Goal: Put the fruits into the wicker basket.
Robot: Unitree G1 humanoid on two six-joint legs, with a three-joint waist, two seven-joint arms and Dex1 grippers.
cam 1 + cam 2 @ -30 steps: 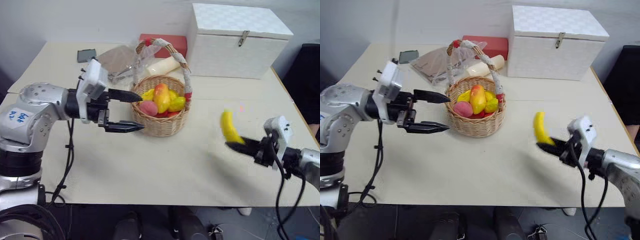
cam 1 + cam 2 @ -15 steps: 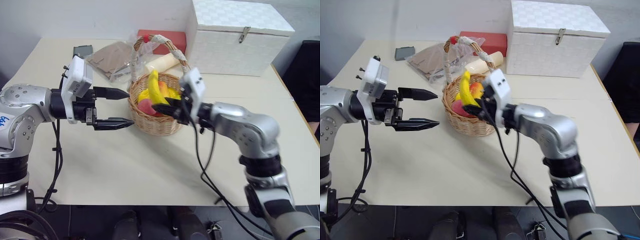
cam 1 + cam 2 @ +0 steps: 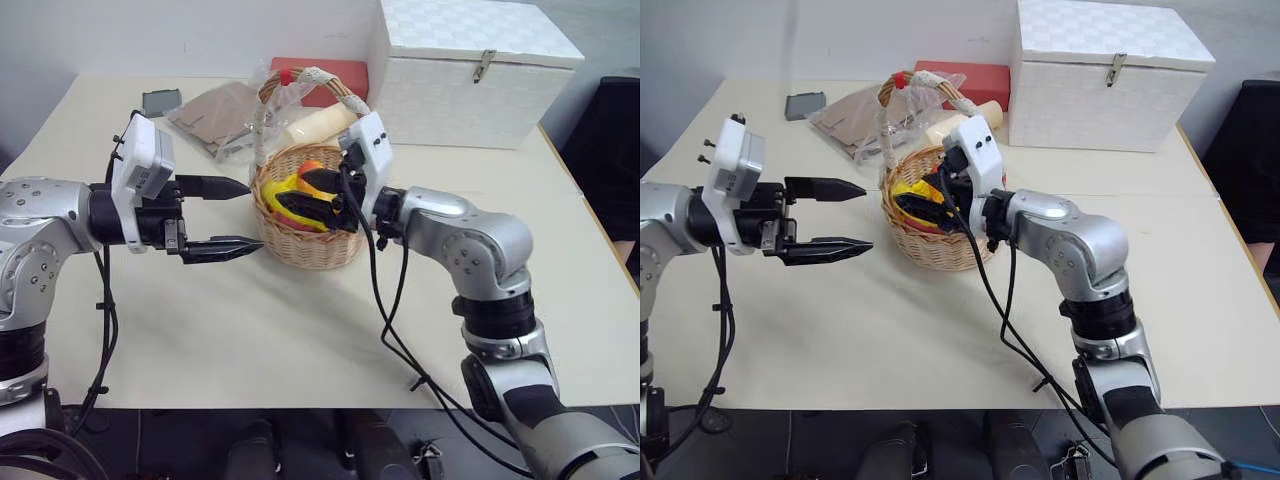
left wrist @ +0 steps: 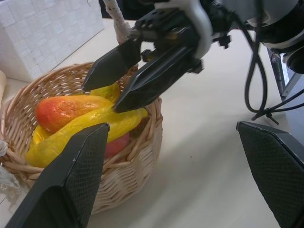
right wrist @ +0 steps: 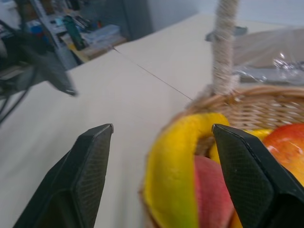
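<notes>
The wicker basket [image 3: 303,248] stands mid-table with its tall wrapped handle [image 3: 300,76]. Inside lie the fruits: a yellow banana [image 4: 80,131] across the top, an orange-red mango [image 4: 70,106] and a pink peach [image 5: 210,194] under it. My right gripper [image 3: 292,197] hovers over the basket's contents, open, its black fingers [image 4: 142,83] just above the banana and holding nothing. Beside the basket, on its left, my left gripper [image 3: 253,214] stands open and level, empty, with its fingertips close to the rim.
A white lidded box [image 3: 1110,75] stands at the back right, with a red box [image 3: 952,76] and a cream roll [image 3: 952,127] behind the basket. A clear plastic package [image 3: 855,115] and a small dark object [image 3: 805,103] lie at the back left.
My right arm swung left from the table's right side with the banana, reached over the basket and opened. The banana now lies in the basket. The left gripper kept still.
</notes>
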